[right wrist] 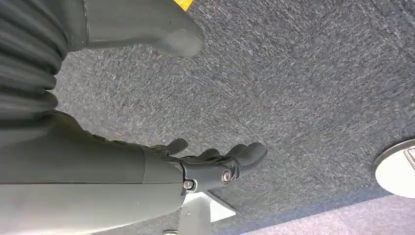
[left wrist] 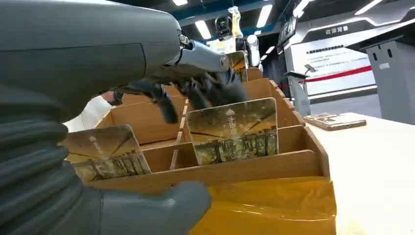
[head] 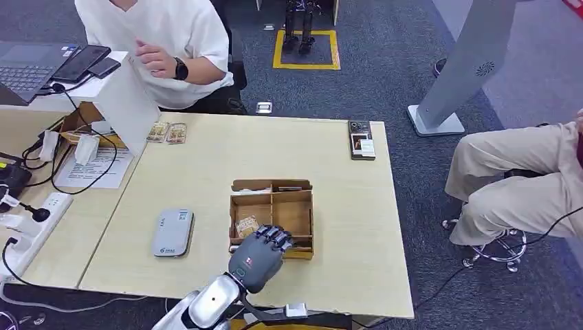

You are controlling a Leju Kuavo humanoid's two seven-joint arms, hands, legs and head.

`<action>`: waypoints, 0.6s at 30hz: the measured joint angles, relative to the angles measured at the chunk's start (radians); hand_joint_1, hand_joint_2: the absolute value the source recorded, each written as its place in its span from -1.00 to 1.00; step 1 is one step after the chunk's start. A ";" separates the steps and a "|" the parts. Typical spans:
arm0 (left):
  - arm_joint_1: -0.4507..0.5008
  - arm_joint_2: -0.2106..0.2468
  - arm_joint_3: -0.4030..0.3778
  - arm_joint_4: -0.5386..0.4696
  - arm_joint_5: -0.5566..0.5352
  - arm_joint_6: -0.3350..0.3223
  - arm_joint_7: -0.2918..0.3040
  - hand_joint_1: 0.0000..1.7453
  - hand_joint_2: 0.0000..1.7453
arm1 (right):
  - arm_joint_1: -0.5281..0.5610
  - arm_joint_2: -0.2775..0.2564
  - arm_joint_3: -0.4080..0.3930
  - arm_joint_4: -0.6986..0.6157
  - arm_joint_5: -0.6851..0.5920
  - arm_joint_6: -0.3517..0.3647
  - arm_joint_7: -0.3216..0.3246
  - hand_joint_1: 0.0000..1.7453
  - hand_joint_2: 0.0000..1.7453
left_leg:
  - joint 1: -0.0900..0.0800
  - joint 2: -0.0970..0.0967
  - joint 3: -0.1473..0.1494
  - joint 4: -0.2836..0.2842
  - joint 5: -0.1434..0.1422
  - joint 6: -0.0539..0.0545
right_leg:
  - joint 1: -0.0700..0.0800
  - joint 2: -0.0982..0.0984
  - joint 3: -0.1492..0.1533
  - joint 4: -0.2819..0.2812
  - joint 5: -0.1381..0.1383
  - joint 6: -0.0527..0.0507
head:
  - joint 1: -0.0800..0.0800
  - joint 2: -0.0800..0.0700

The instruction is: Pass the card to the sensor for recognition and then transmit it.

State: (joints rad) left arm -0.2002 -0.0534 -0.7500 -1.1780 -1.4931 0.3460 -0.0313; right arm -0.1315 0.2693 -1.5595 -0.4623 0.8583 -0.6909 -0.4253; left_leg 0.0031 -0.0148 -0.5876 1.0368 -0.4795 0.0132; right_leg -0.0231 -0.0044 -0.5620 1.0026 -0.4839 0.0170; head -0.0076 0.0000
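A wooden divided box (head: 303, 206) stands near the table's front edge, with a card (head: 246, 225) leaning in its near-left compartment. My left hand (head: 260, 256) is at the box's near side. In the left wrist view its fingers (left wrist: 215, 88) curl over the top edge of an upright card (left wrist: 232, 129), the thumb (left wrist: 161, 208) lies outside the front wall (left wrist: 235, 169), and nothing is gripped. A second card (left wrist: 105, 152) leans in the neighbouring compartment. The grey card sensor (head: 172, 232) lies flat to the box's left. My right hand (right wrist: 215, 164) hangs over carpet, fingers apart, holding nothing.
A person in white (head: 161, 48) sits behind the table's far-left corner; another person (head: 515, 172) sits on a stool to the right. A phone (head: 361, 139) and two loose cards (head: 167, 132) lie at the far edge. Cables, a power strip (head: 31, 223) and a white panel (head: 127, 103) crowd the left.
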 joint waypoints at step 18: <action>0.000 -0.014 0.000 0.000 0.006 0.042 -0.009 1.00 1.00 | 0.000 0.000 0.000 0.000 0.001 0.000 -0.004 -1.00 1.00 | 0.000 0.000 0.000 0.000 0.000 0.000 | 0.000 0.000 0.000 0.000 0.000 0.000 | 0.000 0.000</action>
State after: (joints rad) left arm -0.1999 -0.0671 -0.7500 -1.1780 -1.4874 0.3876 -0.0404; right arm -0.1316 0.2693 -1.5595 -0.4623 0.8591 -0.6908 -0.4292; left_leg 0.0031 -0.0149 -0.5879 1.0368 -0.4795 0.0132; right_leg -0.0231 -0.0045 -0.5619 1.0026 -0.4839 0.0170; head -0.0076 0.0000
